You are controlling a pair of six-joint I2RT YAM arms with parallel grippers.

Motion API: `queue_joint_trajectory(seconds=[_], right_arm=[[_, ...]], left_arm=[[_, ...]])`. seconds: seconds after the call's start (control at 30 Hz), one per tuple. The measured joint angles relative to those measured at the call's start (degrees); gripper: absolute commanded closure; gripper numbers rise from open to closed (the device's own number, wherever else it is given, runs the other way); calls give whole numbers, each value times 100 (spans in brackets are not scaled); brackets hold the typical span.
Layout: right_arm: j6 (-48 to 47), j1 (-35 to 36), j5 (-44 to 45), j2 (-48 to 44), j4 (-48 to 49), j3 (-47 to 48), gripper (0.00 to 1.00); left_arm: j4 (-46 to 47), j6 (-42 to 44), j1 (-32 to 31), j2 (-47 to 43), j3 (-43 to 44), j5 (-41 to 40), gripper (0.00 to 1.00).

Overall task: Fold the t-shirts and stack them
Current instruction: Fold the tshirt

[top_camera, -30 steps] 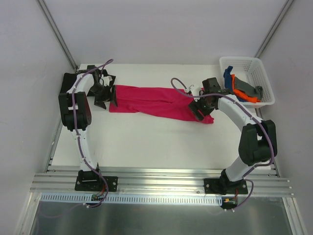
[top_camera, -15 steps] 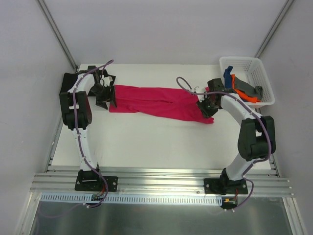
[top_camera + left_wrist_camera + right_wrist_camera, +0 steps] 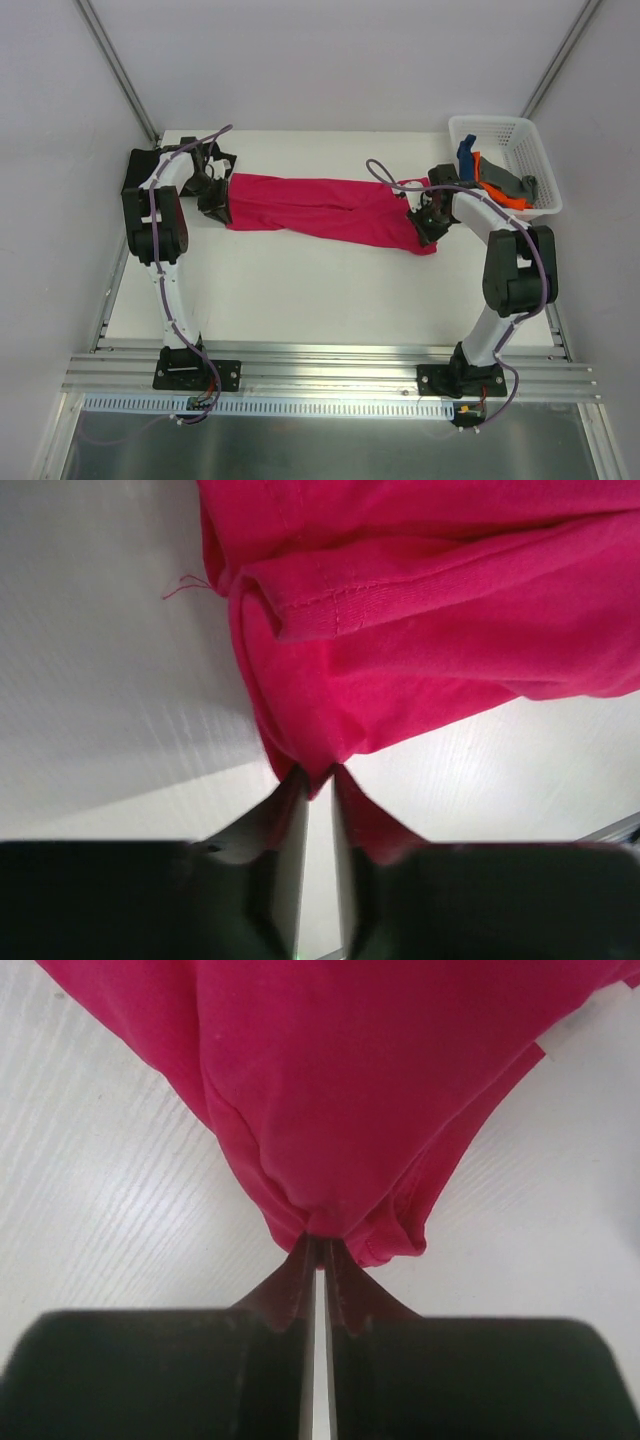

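Observation:
A crimson-pink t-shirt (image 3: 320,207) lies stretched in a long band across the back of the white table (image 3: 300,290). My left gripper (image 3: 222,198) is shut on its left end; in the left wrist view the cloth (image 3: 400,620) is pinched between the fingertips (image 3: 292,785). My right gripper (image 3: 424,222) is shut on its right end, where the cloth (image 3: 330,1090) bunches into the closed tips (image 3: 305,1255). A white part of my right gripper shows at the upper right. More t-shirts, blue (image 3: 466,156), orange (image 3: 497,192) and grey (image 3: 508,180), lie in the basket.
The white lattice basket (image 3: 512,133) stands at the back right corner, just behind the right arm. A black shape (image 3: 137,170) sits at the back left behind the left arm. Grey walls close in the table on three sides.
Both grippers have closed on the ends of the pink shirt. The right gripper slid right to the shirt's edge; the left moved slightly toward the cloth.

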Motion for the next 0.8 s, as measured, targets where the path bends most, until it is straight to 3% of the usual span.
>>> queue_joint_trajectory(seconds=[0.1,0.8], right_arm=[[24,-37,-15,70,-4,0,99],[-22,-601,223,79,42,-55,100]], left_arm=[[-2,-2,0,28,0,0,100],[-28,66,42,37,-345,11,100]])
